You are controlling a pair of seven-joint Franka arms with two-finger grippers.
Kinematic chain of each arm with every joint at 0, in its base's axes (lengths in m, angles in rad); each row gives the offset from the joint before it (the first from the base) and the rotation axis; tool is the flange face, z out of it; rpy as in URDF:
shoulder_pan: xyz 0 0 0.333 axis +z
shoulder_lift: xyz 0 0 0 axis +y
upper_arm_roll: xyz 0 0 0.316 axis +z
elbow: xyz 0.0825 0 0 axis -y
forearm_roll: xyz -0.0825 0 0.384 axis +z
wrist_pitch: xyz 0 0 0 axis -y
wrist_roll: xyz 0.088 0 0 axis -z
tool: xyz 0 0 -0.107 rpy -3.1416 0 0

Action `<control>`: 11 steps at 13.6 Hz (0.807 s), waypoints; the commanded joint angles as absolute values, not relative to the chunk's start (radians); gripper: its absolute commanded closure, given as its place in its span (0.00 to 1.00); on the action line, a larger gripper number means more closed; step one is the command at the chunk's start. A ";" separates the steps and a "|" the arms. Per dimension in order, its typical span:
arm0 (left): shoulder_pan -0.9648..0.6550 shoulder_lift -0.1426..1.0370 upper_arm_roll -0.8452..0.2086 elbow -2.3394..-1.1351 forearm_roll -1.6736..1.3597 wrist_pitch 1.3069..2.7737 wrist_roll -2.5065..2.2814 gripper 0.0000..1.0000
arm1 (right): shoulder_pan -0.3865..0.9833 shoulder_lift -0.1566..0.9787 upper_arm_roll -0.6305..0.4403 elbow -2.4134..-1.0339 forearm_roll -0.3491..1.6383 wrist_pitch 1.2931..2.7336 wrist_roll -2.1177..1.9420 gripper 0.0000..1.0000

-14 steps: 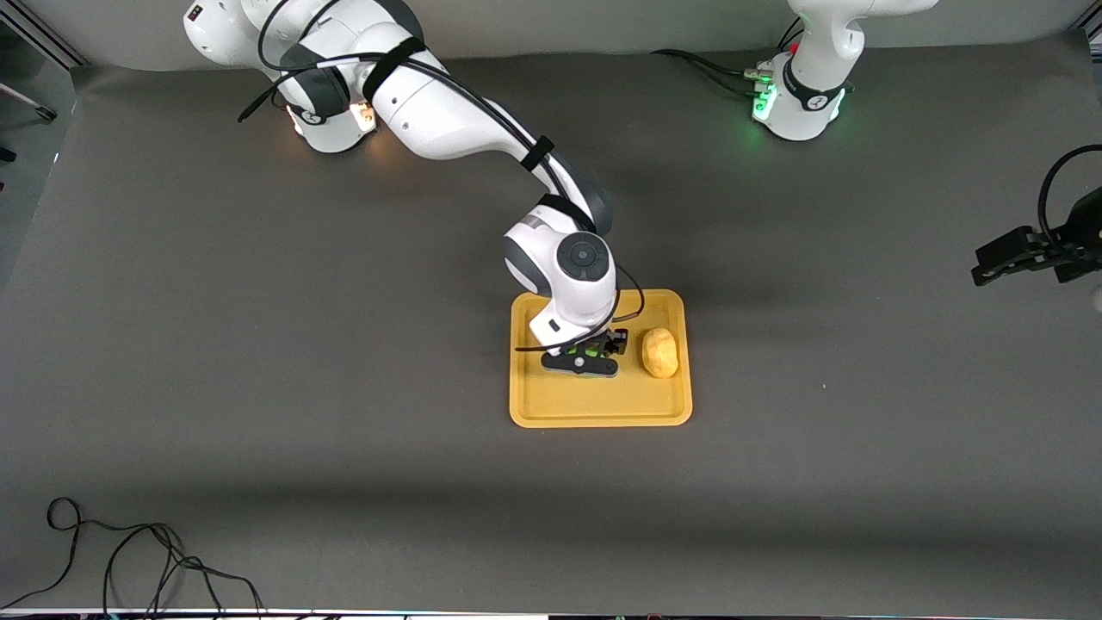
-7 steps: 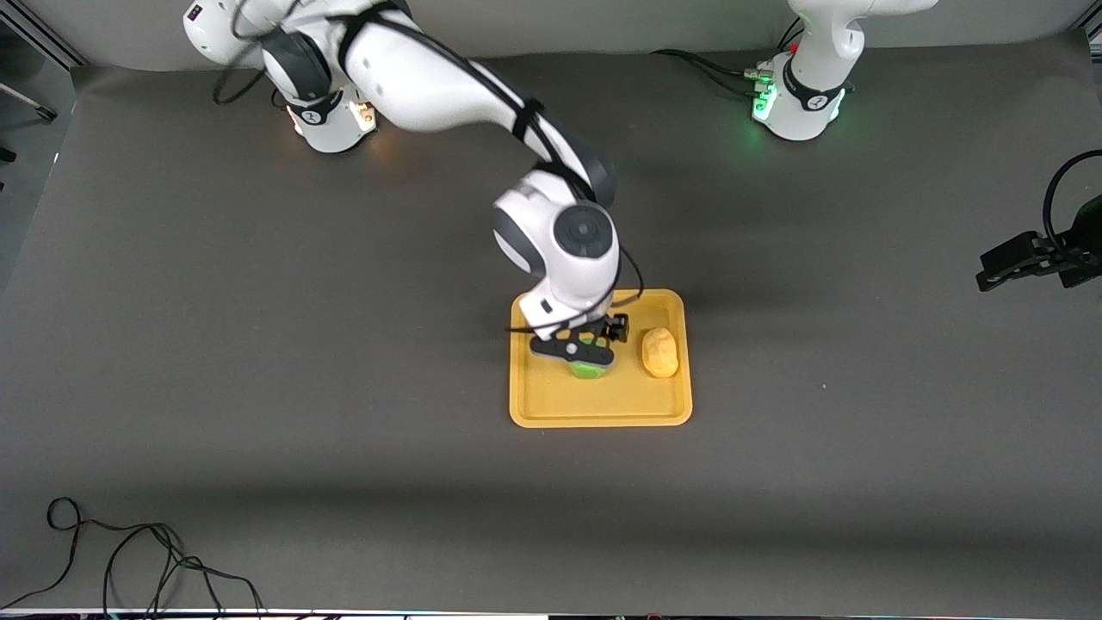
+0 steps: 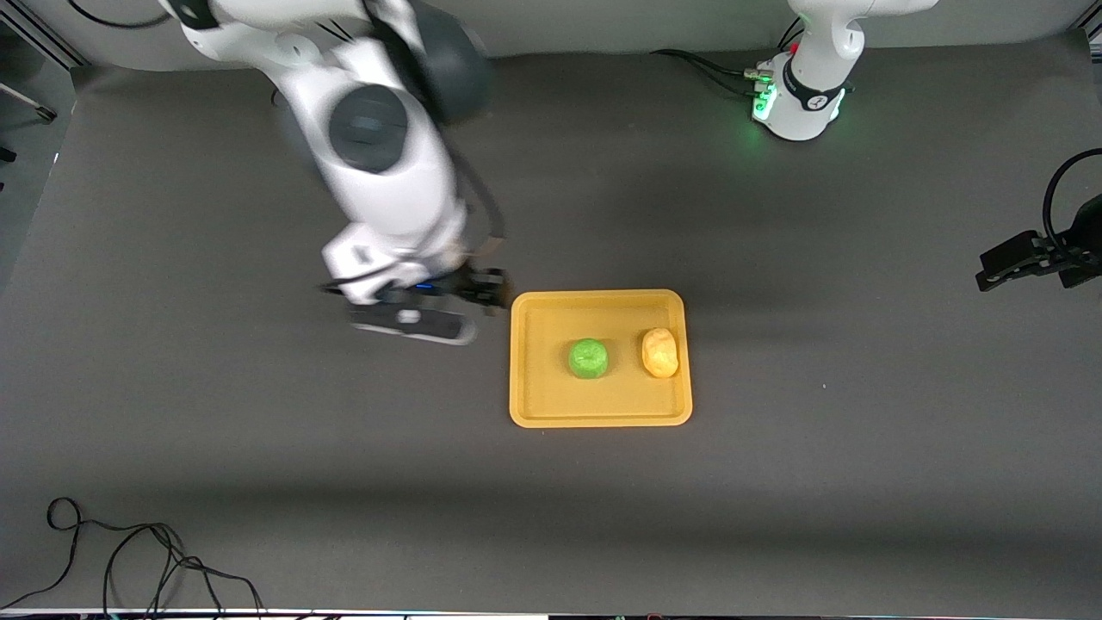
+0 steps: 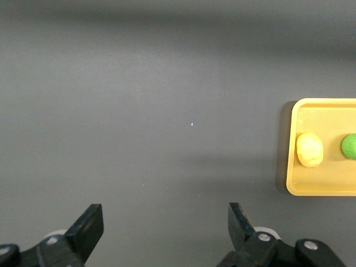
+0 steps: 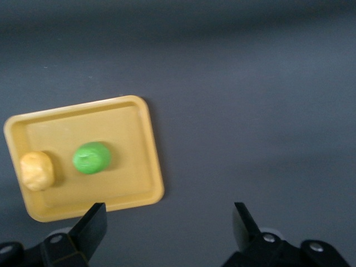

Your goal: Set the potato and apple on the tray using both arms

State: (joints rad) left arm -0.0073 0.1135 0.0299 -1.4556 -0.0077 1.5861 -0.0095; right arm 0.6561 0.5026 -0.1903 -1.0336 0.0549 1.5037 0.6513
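The orange-yellow tray lies mid-table. On it sit the green apple and, beside it toward the left arm's end, the yellow-tan potato. My right gripper is open and empty, up in the air over bare table just off the tray's edge at the right arm's end. My left gripper is open and empty over the table at the left arm's end, where that arm waits. The right wrist view shows the tray, apple and potato. The left wrist view shows the tray, potato and apple.
A loose black cable lies on the dark grey table near the front camera at the right arm's end. The two arm bases stand along the table's edge farthest from the front camera.
My right gripper has let go of the apple on the tray, risen and swung away toward the right arm's end. The apple now sits uncovered. The left arm has barely moved.
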 commanded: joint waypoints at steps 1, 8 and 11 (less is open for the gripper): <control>-0.006 0.114 0.032 -1.442 -0.008 1.586 0.003 0.00 | 0.647 0.280 -0.268 -1.308 0.043 1.526 0.476 0.00; -0.006 0.114 0.034 -1.442 -0.009 1.589 0.002 0.00 | 0.277 0.049 -0.232 -1.540 0.041 1.562 0.020 0.00; -0.008 0.106 0.032 -1.442 -0.006 1.586 0.003 0.00 | 0.094 0.015 -0.123 -1.577 0.037 1.582 -0.051 0.00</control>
State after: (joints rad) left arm -0.0066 0.1128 0.0319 -1.4550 -0.0078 1.5868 -0.0095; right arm 0.1853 0.0623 -0.2042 -1.5195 0.0504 1.5509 -0.0178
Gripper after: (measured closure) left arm 0.000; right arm 0.000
